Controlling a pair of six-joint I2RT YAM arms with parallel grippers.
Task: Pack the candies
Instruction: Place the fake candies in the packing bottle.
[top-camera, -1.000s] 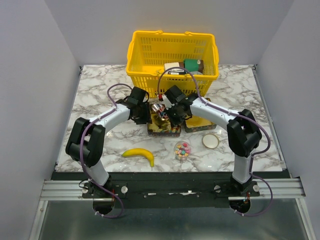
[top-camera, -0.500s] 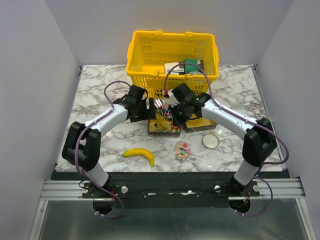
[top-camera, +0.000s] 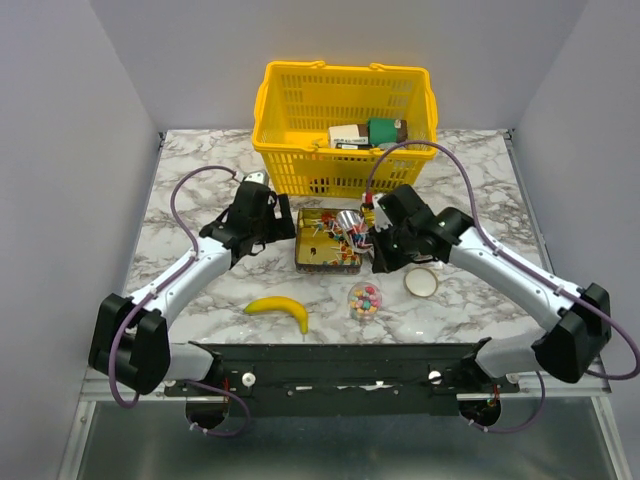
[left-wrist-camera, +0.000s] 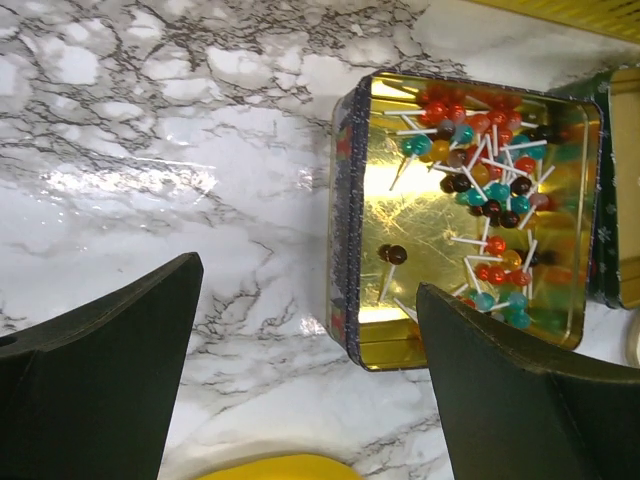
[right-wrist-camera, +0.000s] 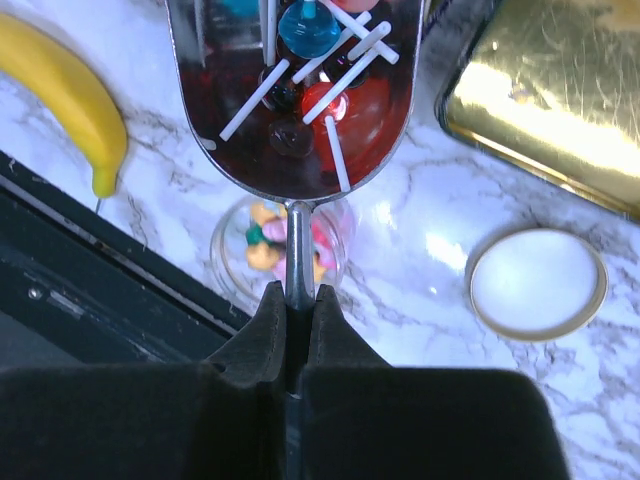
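The candies are small coloured lollipops on white sticks (left-wrist-camera: 490, 190), lying in an open gold tin (left-wrist-camera: 345, 220), which also shows in the top view (top-camera: 300, 250). More tiny sweets fill a small clear jar (top-camera: 365, 300) in front of the tin; the jar also shows in the right wrist view (right-wrist-camera: 262, 250). My right gripper (right-wrist-camera: 290, 300) is shut on the handle of a metal scoop (right-wrist-camera: 300, 110) that carries a few lollipops, above the jar. In the top view the scoop (top-camera: 348, 222) hangs over the tin's right end. My left gripper (left-wrist-camera: 308, 300) is open and empty, just left of the tin.
A yellow banana (top-camera: 280, 308) lies front left of the jar. The jar's round lid (top-camera: 421, 282) lies to its right. The tin's lid (right-wrist-camera: 560, 90) lies right of the tin, under my right arm. A yellow basket (top-camera: 345, 110) with boxes stands behind.
Both arms have drawn apart from over the tin. The left gripper moved left and is open. The right gripper moved right with the scoop; the tin's lollipops now show.
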